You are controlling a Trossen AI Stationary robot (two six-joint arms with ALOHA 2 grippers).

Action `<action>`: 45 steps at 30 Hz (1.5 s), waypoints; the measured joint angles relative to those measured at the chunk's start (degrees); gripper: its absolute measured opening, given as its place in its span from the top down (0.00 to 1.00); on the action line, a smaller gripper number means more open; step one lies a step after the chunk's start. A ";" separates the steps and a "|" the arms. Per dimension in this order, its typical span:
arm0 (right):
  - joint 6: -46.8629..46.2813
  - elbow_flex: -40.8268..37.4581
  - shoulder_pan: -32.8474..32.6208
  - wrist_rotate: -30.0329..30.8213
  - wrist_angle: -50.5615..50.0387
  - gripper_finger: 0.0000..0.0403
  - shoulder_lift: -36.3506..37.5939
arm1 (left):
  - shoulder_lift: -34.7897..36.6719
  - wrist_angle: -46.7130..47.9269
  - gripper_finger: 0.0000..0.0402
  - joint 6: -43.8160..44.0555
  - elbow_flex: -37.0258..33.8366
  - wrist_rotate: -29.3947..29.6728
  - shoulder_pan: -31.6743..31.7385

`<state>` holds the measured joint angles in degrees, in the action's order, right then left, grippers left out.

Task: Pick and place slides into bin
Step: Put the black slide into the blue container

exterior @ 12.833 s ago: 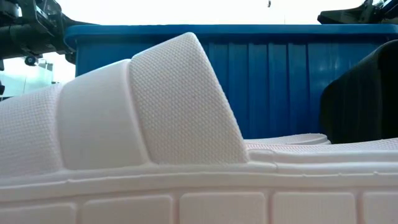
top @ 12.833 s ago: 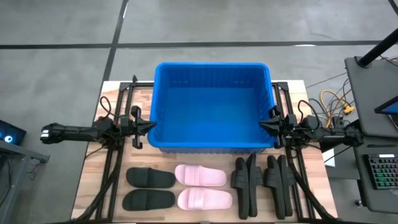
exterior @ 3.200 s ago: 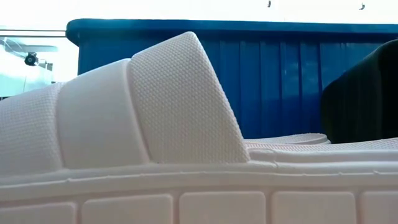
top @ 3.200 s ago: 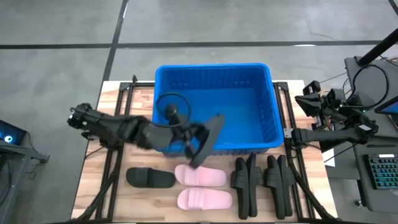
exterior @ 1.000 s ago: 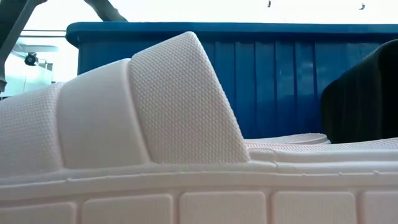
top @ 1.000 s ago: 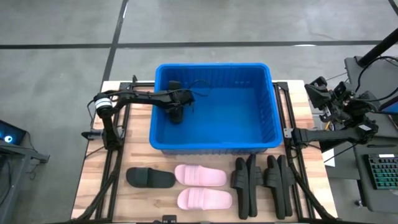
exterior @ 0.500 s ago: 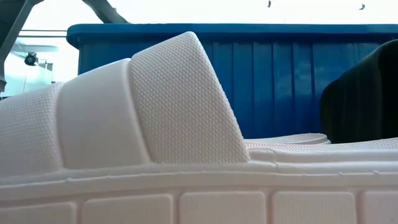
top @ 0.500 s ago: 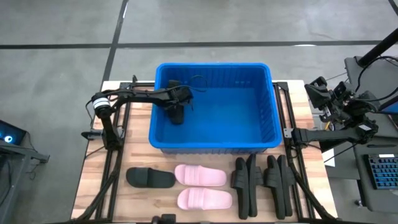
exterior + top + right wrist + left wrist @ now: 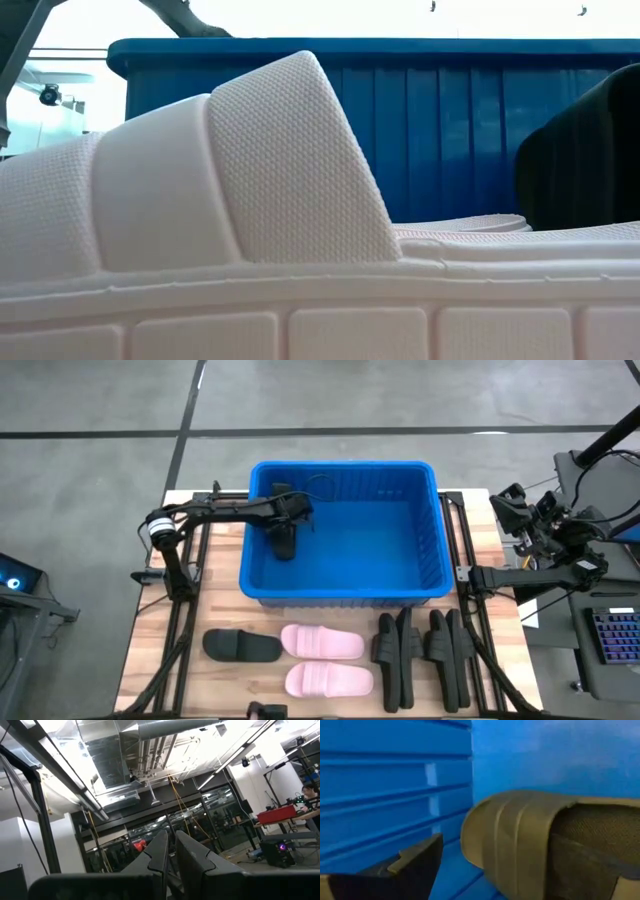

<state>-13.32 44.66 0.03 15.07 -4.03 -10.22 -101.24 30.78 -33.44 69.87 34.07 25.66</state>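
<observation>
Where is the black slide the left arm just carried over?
In the high view, the black slide lies inside the blue bin, in its far-left corner, directly under the left end effector, whose fingers stand open above it.

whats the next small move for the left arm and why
Probably lift the left gripper straight up and out of the bin. Its fingers look spread apart, and the black slide sits on the bin floor by the wall, so that one seems delivered. Another black slide and the pink pair lie on the table. The right gripper waits, shut.
</observation>
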 joint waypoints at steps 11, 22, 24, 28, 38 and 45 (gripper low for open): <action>0.28 0.00 -0.01 0.00 -0.17 0.93 -0.02 | 6.47 10.48 0.11 0.12 6.64 0.13 -3.91; 0.62 0.00 -0.01 0.00 -0.20 0.93 -0.02 | 15.55 10.23 0.11 27.99 14.08 -7.39 -13.58; 1.87 0.00 -0.01 0.00 -0.22 0.93 -0.02 | 16.81 10.56 0.11 35.63 15.49 -7.46 -14.60; 5.90 0.00 -0.02 0.02 -0.31 0.93 -0.02 | 20.00 10.32 0.11 53.36 17.78 -9.94 -16.08; 15.59 0.00 0.00 0.02 -0.28 0.93 -0.02 | 25.39 12.02 0.11 90.20 19.01 -37.87 -18.12; 20.04 0.00 -0.01 0.07 -0.41 0.93 -0.02 | 25.13 22.70 0.11 105.62 18.91 -38.04 -31.25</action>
<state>6.72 44.66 0.02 15.14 -4.44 -10.24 -76.11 53.48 72.18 88.78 -3.97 -5.59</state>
